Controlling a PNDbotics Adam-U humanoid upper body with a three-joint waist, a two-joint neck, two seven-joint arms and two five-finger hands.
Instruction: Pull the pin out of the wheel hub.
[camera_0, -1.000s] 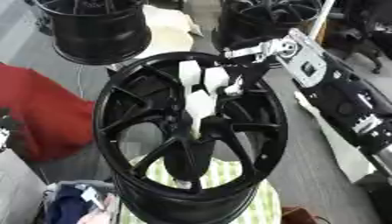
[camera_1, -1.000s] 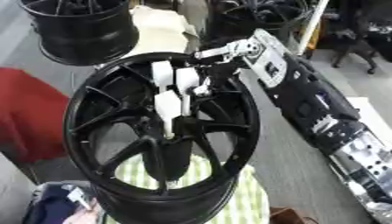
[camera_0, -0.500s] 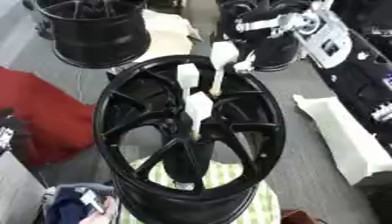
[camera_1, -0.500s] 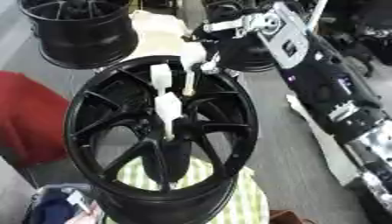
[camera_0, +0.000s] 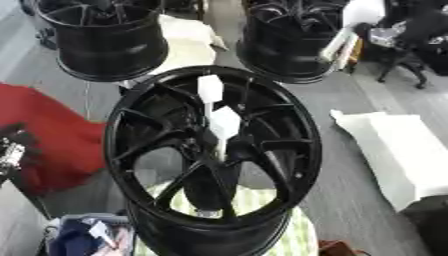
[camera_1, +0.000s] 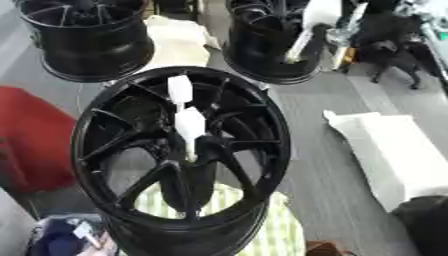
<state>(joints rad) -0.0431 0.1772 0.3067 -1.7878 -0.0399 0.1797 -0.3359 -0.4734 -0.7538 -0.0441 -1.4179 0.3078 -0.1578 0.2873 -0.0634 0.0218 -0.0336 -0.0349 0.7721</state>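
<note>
The right hand (camera_0: 391, 34) shows only as a blur of silver and black at the upper right, high above the floor. I cannot tell whether its fingers are closed or apart. Just beside it, on its left, a long white pin (camera_0: 337, 45) hangs tilted in the air, thick end up, in front of the far right wheel (camera_0: 280, 50). Nothing else visibly supports it, so it is probably in that hand's grasp. The left hand just shows at the left edge, in front of the red cloth.

The near wheel (camera_0: 131, 150) stands tilted in the middle of the view, its lower edge on a striped cloth (camera_0: 262, 200). Two more white pins remain in it: one (camera_0: 224, 122) stands just above the hub (camera_0: 229, 150), with its thin stem running down toward it, and the other (camera_0: 210, 89) sits higher, between the spokes near the upper rim. Whether either is seated in a hole cannot be made out.

The pull itself looks done, since the airborne pin is well clear of the near wheel. The step in hand appears to be carrying it away. The next move calls for a place to set it down, perhaps the white pad (camera_0: 394, 150) on the floor to the right. If the other pins must come out too, the hand must return to the one above the hub and draw it out along its stem, not sideways against the spokes.
</note>
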